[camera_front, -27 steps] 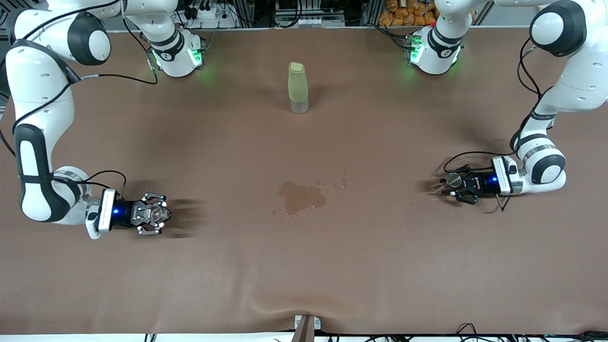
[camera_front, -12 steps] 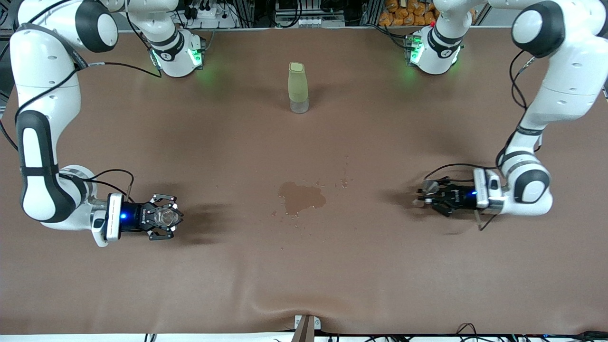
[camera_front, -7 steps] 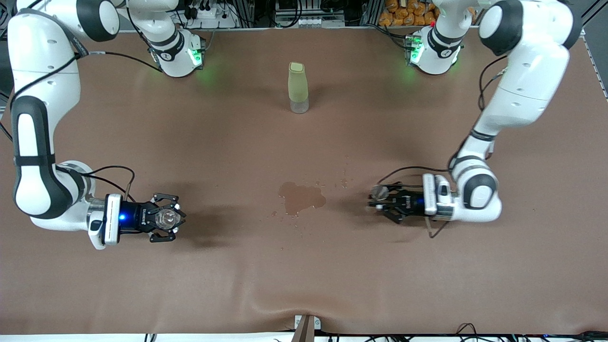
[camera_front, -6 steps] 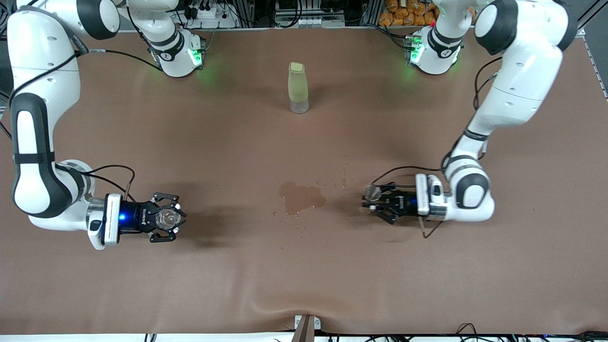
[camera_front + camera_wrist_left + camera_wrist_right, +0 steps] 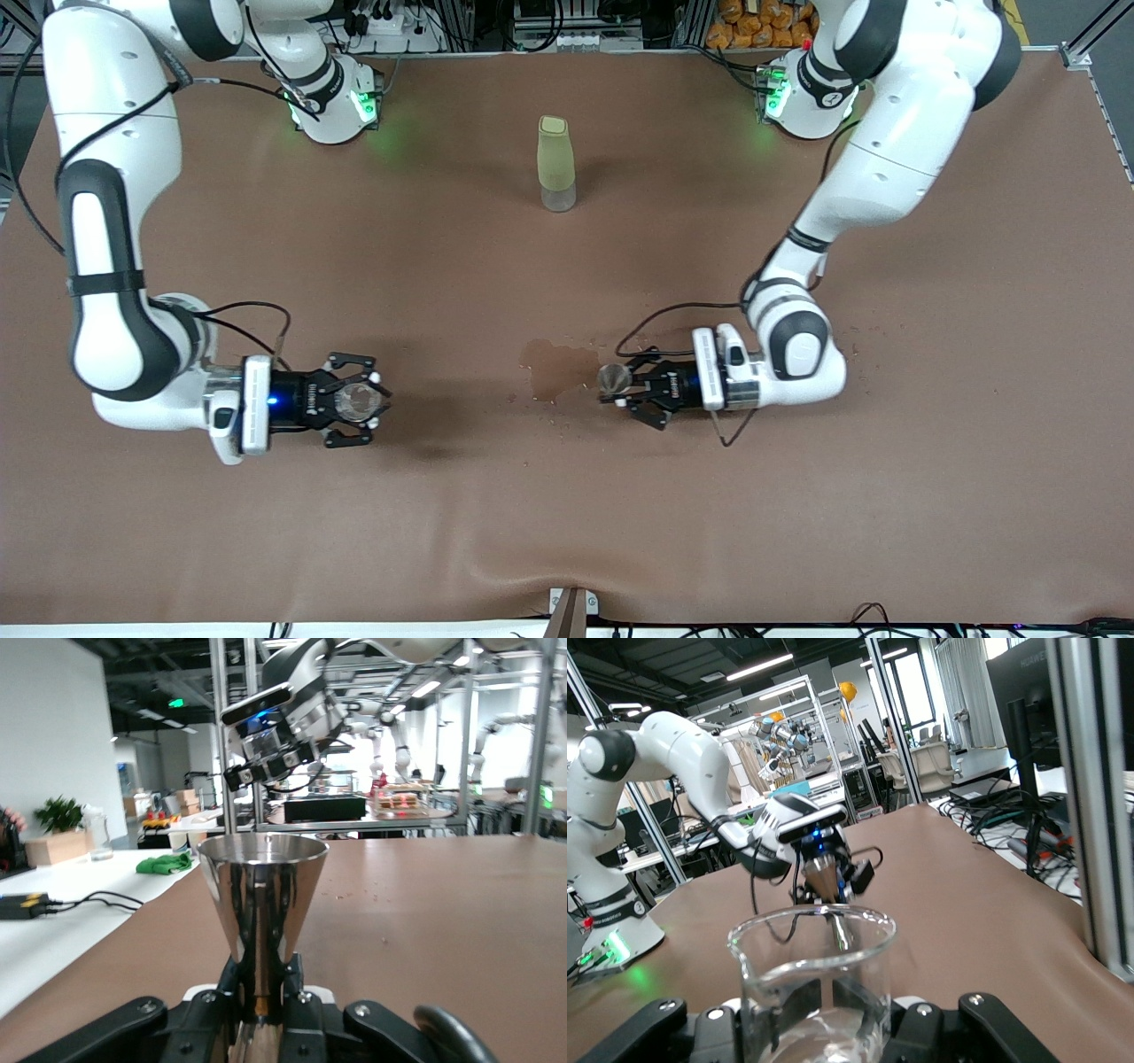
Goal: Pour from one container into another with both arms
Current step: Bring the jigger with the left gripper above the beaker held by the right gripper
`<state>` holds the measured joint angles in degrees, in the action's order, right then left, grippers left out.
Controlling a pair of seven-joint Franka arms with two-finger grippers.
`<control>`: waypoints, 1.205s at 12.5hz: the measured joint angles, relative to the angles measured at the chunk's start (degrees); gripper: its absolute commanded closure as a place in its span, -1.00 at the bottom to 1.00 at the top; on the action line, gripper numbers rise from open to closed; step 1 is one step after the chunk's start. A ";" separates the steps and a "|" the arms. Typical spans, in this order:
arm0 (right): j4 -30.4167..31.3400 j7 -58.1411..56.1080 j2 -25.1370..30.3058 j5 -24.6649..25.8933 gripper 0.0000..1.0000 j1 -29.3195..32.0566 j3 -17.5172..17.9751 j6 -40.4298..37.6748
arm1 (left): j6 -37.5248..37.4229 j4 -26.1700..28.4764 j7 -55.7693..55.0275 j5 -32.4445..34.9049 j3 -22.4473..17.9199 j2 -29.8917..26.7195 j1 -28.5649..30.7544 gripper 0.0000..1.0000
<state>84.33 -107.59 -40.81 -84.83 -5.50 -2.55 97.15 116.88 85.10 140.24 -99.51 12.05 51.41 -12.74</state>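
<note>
Front view shows both arms holding their vessels up in the air, well apart. The right gripper (image 5: 359, 400) is pinched on the cup (image 5: 353, 400), upright, over bare table toward the right arm's end. The left gripper (image 5: 620, 384) is pinched on the jigger (image 5: 612, 378) at its narrow waist, over the edge of the wet stain (image 5: 558, 367) near the table's middle.

In the right wrist view the cup (image 5: 812, 981) stands straight between the fingers (image 5: 642, 1026), and the jigger (image 5: 827, 875) shows farther off, facing it. In the left wrist view the jigger (image 5: 261, 908) is upright, its rim level.

To do this step well, I think the two should come close first, so the cup's lip sits just above the jigger's rim before any tilt. The jigger mouth is small, so the tilt should be slow and the jigger kept level. The stain suggests that spilling is easy here. The bottle (image 5: 555, 163) is well apart from both grippers and is no obstacle.
</note>
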 measured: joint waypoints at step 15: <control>-1.25 8.24 0.13 -11.14 1.00 -10.63 13.94 23.81 | 11.54 -6.23 -6.50 -7.54 -1.34 3.35 -8.55 1.00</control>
<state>83.08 -99.35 -40.68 -95.97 -16.13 11.39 120.96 128.42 78.87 133.74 -107.06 10.71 54.76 -21.29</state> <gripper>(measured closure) 0.850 0.793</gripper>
